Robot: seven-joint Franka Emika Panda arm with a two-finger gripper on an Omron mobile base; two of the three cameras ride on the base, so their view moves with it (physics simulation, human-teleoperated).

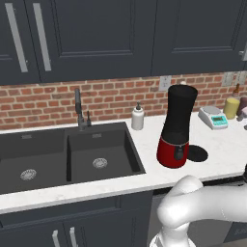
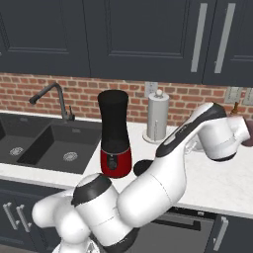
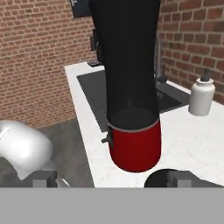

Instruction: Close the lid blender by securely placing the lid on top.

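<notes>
The blender [image 1: 176,125] stands on the white counter right of the sink, its black jar open at the top over a red base [image 3: 133,146]. Beside the base, on the side away from the sink, the flat black lid [image 1: 197,153] lies on the counter; in the right base view the lid [image 2: 142,167] is partly hidden by my arm. The hand view looks at the blender [image 3: 127,65] from low and close. My gripper [image 3: 114,180] is open, its fingertips [image 3: 43,177] wide apart with nothing between them. The lid's edge [image 3: 162,178] shows by the right fingertip.
A white soap bottle [image 1: 138,117] stands at the back right of the double sink [image 1: 67,154], near the faucet [image 1: 79,110]. A kitchen scale [image 1: 212,117] and jars [image 1: 231,107] sit at the back right. A paper towel holder [image 2: 157,118] stands behind the blender. The counter's front edge [image 1: 96,190] runs close by.
</notes>
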